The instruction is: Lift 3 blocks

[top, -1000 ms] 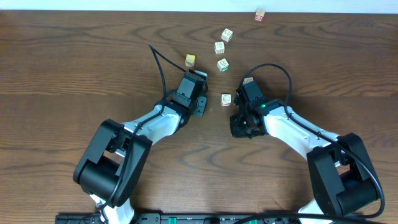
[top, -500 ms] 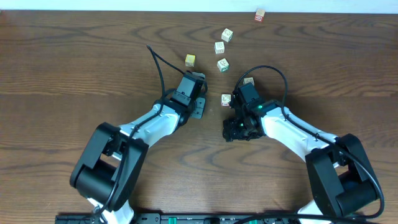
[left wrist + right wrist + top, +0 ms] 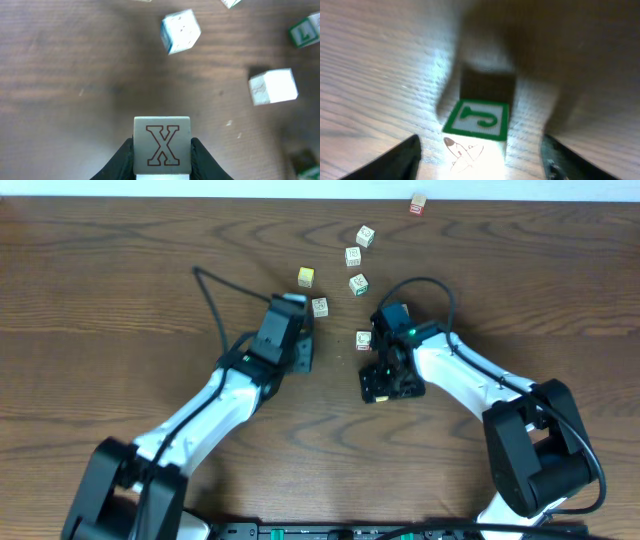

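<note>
A pale wooden block (image 3: 162, 145) printed with a dark X sits between the fingers of my left gripper (image 3: 162, 150), held above the table. From overhead that block (image 3: 319, 306) is hidden under the left gripper (image 3: 308, 322). Loose pale blocks (image 3: 353, 256) (image 3: 366, 235) lie farther back, and one with a red edge (image 3: 363, 339) lies between the arms. My right gripper (image 3: 479, 146) stands open low over the table. A cube with a green J and a plane drawing (image 3: 477, 127) rests on the wood between its fingers, apart from both.
A yellow-green cube (image 3: 306, 276) and a green-printed cube (image 3: 358, 283) lie behind the grippers. A red-marked cube (image 3: 418, 204) sits near the far edge. The left wrist view shows a plain white cube (image 3: 273, 86) and a green L cube (image 3: 304, 33) to the right.
My left gripper has moved up and to the left, and a loose block now shows at its tip. My right gripper has opened wide.
</note>
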Available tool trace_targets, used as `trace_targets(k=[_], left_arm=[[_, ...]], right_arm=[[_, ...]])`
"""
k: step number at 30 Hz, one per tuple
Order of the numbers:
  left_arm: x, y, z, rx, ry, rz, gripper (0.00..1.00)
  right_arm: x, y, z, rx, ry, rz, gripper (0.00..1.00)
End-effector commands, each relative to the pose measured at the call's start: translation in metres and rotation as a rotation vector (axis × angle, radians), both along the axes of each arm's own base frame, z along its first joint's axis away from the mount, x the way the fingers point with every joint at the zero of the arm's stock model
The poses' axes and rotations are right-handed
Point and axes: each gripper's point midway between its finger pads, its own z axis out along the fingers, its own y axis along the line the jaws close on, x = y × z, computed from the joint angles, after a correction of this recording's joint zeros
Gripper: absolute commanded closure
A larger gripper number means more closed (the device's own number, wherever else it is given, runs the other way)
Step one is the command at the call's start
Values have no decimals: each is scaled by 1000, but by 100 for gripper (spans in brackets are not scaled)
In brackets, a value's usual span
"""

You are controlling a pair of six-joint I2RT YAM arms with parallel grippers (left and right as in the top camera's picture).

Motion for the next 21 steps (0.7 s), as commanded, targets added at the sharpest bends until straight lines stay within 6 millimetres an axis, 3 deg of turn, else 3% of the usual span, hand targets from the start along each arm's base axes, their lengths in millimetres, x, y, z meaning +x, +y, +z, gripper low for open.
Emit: trace_targets(k=[1,7,14,17,21], left_arm=[[-15,14,3,-12,-7,39,93],[-41,14,-1,-76,25,24,93],[-68,-14,-13,-107,86,-73,93],[-76,-27,-13,-115,89,-82,92],[-80,-35,-12,-114,84,-84,93]], right_arm=[[27,1,18,17,-74,17,16],[50,6,27,47,-150,13,14],[75,17,7,73,-192,-15,10],[86,20,-5,66,-189,-32,15],[101,27,-13,73,-204,-33,29]])
